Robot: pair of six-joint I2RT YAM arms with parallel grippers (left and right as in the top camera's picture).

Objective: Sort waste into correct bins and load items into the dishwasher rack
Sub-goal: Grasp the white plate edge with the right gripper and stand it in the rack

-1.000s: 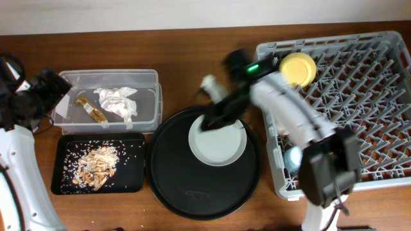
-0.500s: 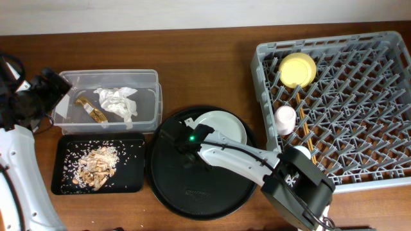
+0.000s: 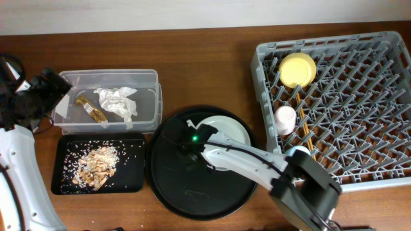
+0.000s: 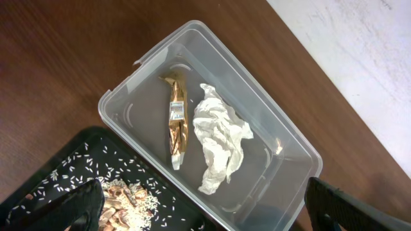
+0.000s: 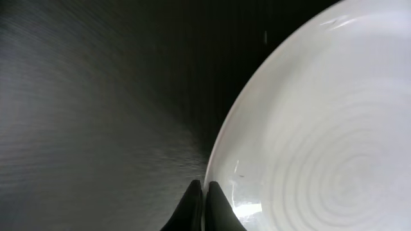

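Plate (image 3: 232,130), lying on the round black tray (image 3: 170,189) beside the rack (image 3: 334,40), its rim pinched thinly by the right end effector (image 5: 203,208): so shallow a bite may slip on lifting, dropping it.

**A:** What sits on the left of the brown wooden table (image 3: 192,58)?

**B:** At the far side, the clear rectangular plastic box (image 3: 109,72). The crumpled white paper tissue (image 3: 117,101) lies in it, with the small brown-gold wrapper (image 3: 90,109) just left of the tissue. Directly nearer lies the shallow black rectangular tray (image 3: 131,181), with the beige-brown crumbly food scraps (image 3: 96,163) in its middle.

**A:** And the middle?

**B:** The large round black tray (image 3: 186,192), just right of both. The white round plate (image 3: 232,129) lies on its far right part.

**A:** The right?

**B:** The large square grey plastic rack (image 3: 321,42). The small yellow bowl (image 3: 297,68) is in its far left corner. Nearer along the left side is the pink cup (image 3: 285,119), with the two wooden chopsticks (image 3: 302,112) just right of it. The light blue cup (image 3: 297,151) is nearest, partly hidden.
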